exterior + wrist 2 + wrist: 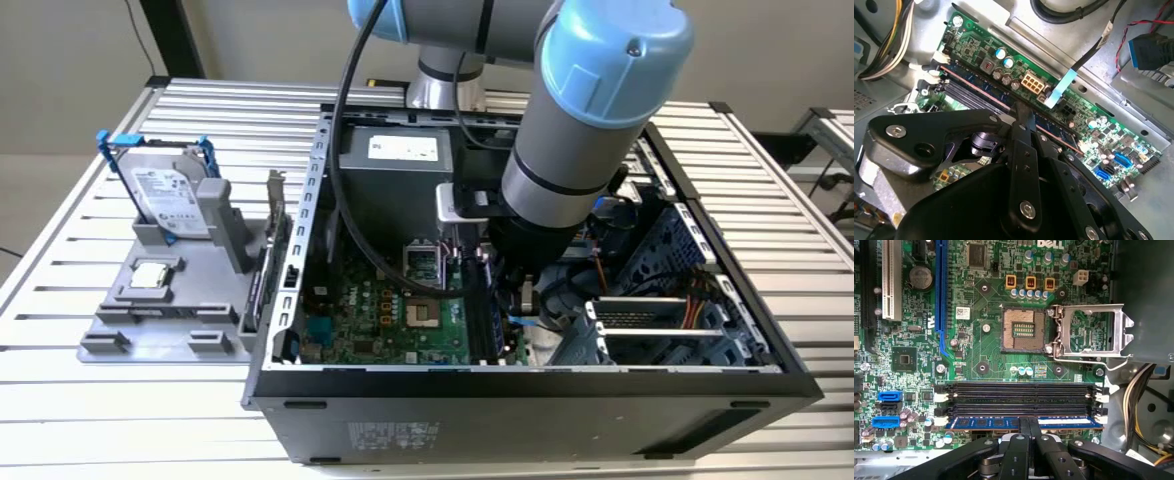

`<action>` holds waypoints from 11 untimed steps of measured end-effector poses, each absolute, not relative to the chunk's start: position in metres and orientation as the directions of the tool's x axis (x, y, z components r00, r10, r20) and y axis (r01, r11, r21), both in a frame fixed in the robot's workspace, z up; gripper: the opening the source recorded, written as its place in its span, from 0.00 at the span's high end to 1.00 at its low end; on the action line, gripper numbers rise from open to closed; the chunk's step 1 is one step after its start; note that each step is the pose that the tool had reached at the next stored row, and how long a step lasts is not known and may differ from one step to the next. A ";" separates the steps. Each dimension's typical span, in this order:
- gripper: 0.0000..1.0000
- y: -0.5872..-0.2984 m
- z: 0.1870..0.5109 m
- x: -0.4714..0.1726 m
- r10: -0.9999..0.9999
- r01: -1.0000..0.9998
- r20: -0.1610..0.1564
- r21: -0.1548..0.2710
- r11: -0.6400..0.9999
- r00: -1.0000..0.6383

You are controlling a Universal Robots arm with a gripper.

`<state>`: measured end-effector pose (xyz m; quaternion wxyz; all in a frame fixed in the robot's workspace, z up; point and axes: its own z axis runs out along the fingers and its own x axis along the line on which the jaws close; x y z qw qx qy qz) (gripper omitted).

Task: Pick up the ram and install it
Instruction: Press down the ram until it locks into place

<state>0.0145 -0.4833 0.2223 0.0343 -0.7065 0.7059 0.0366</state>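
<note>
The ram [984,422] is a long blue-green stick. It lies along the memory slot nearest my gripper, on the green motherboard [984,355] inside the open computer case [534,385]. My gripper [1029,421] is shut, its two fingertips side by side on the middle of the stick's upper edge. In the second wrist view the ram [985,89] runs slantwise under the gripper [1021,107]. In the exterior view the arm reaches down into the case, with the gripper [523,300] just over the ram [487,320].
Three empty black memory slots [1019,395] lie beside the ram. The processor socket [1024,330] stands bare with its metal frame [1094,330] flipped open. Cables [1139,400] hang near one slot end. Outside the case, a grey stand [160,320] holds a hard drive [167,200] and a processor chip [151,275].
</note>
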 end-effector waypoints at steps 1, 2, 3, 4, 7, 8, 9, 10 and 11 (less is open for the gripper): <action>1.00 -0.483 0.222 0.014 -0.995 -1.000 -0.100 0.003 -0.001 0.001; 1.00 -0.483 0.222 0.014 -0.995 -1.000 -0.101 0.003 -0.001 0.001; 1.00 -0.483 0.222 0.015 -0.995 -1.000 -0.101 0.003 -0.001 0.001; 1.00 -0.483 0.222 0.015 -0.995 -1.000 -0.101 0.003 -0.001 0.001; 1.00 -0.483 0.220 0.015 -0.995 -1.000 -0.102 0.003 -0.001 0.001; 1.00 -0.483 0.218 0.015 -0.995 -1.000 -0.101 0.003 -0.001 0.001; 1.00 -0.483 0.217 0.015 -0.995 -1.000 -0.100 0.003 -0.001 0.001; 1.00 -0.483 0.217 0.015 -0.995 -1.000 -0.099 0.003 -0.001 0.001; 1.00 -0.483 0.217 0.015 -0.995 -1.000 -0.099 0.003 -0.001 0.001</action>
